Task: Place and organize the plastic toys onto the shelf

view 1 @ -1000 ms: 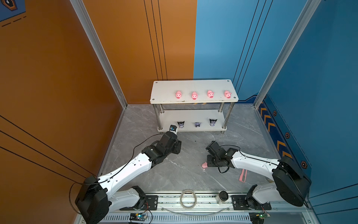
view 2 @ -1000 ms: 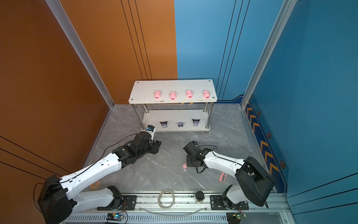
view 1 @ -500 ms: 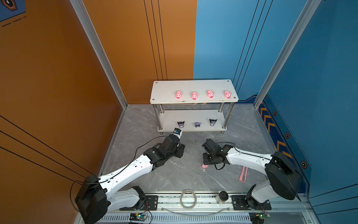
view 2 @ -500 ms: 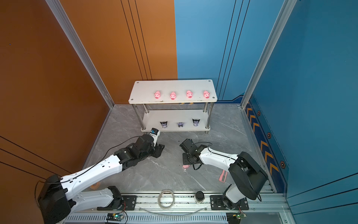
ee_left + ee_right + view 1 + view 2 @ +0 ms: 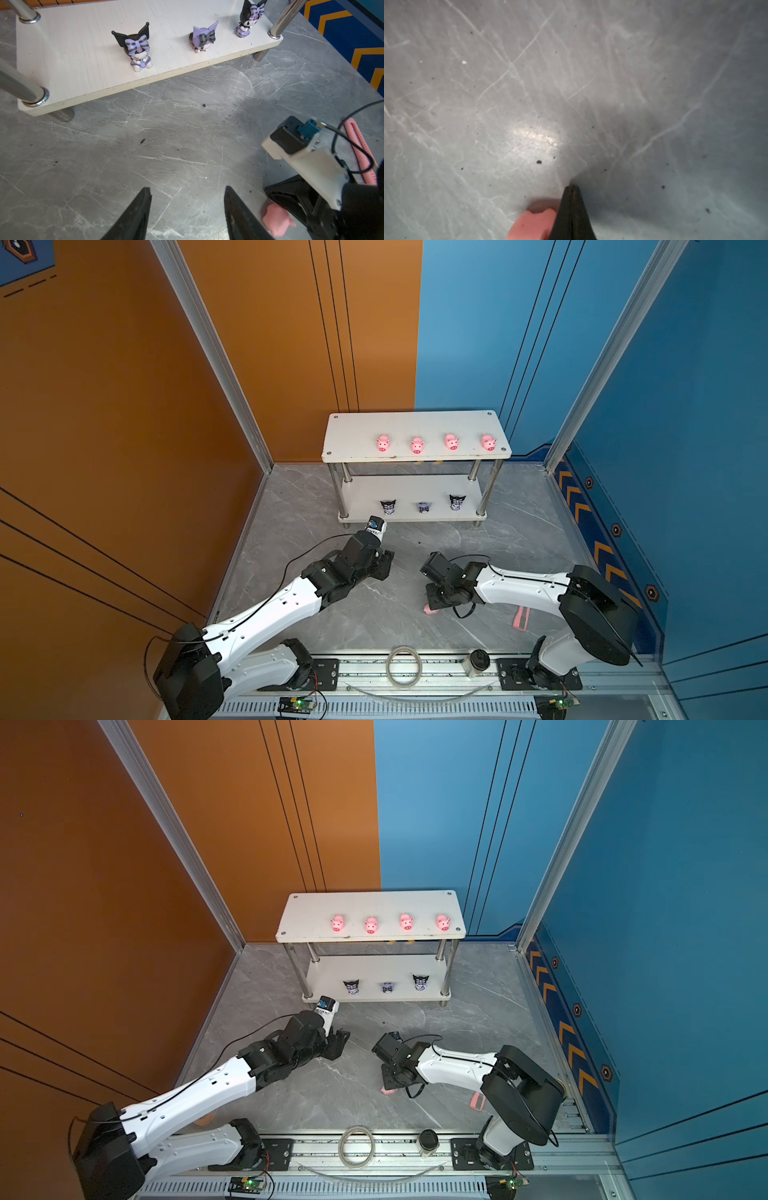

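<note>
Pig toy [image 5: 274, 218]: small, rounded, pink

The right gripper [image 5: 572, 187] is sliding toward 8 o'clock, pushing the tiny pink plastic pig figurine [image 5: 430, 610] across the grey marble floor [image 5: 395, 635] toward 7 o'clock. The left gripper [image 5: 384, 566] is drawing back from the small white two-tier shelf [image 5: 361, 435] toward 5 o'clock.

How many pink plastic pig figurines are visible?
5. Four pink plastic pigs stand on the white two-tier shelf's top board; the fifth pig lies on the grey floor beside the right end effector. None seem hidden.
</note>
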### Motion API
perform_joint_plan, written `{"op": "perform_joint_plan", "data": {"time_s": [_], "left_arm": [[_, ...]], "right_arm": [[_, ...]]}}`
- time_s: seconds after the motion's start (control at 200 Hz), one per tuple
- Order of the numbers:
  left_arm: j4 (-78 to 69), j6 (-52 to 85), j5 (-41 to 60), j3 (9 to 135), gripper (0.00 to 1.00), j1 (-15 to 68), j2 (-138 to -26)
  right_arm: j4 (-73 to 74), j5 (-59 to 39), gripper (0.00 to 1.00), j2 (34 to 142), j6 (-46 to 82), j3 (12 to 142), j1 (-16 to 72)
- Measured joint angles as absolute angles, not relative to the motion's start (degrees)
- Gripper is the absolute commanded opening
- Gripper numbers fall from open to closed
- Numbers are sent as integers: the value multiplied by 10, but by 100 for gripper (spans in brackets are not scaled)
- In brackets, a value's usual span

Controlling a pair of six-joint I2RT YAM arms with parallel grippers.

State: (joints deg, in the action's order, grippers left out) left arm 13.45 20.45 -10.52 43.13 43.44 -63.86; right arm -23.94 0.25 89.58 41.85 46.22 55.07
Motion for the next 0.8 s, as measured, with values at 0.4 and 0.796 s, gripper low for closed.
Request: {"op": "perform_joint_plan", "data": {"time_s": [0.4, 0.796], "left_arm": [[134, 204, -102, 428, 59, 430, -628], [135, 205, -102, 417, 59, 420, -612]], "right_arm": [[-353, 17, 52, 849, 394, 474, 591], [-415, 20, 69, 937, 312, 561, 649]]}}
